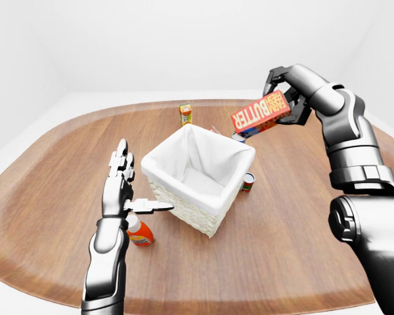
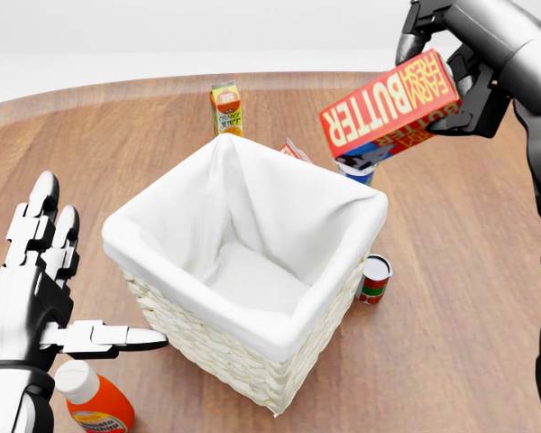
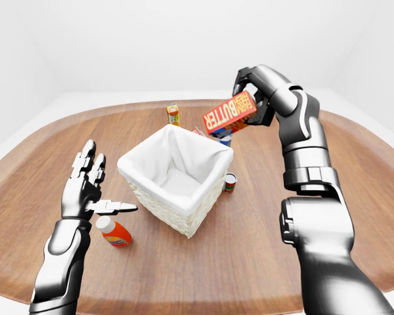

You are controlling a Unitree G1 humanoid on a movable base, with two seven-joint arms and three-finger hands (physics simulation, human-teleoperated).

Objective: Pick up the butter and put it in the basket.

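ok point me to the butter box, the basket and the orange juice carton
red butter box (image 2: 388, 102), head view, on its red lettered face
white-lined wicker basket (image 2: 215, 345), head view, on the woven side wall
orange juice carton (image 2: 226, 109), head view, on its printed face

Light was bright, even and diffuse, apparently from above. Shadows under the basket (image 2: 252, 361) lay soft and faint. All 3 renders were sharp, without glare or blur.
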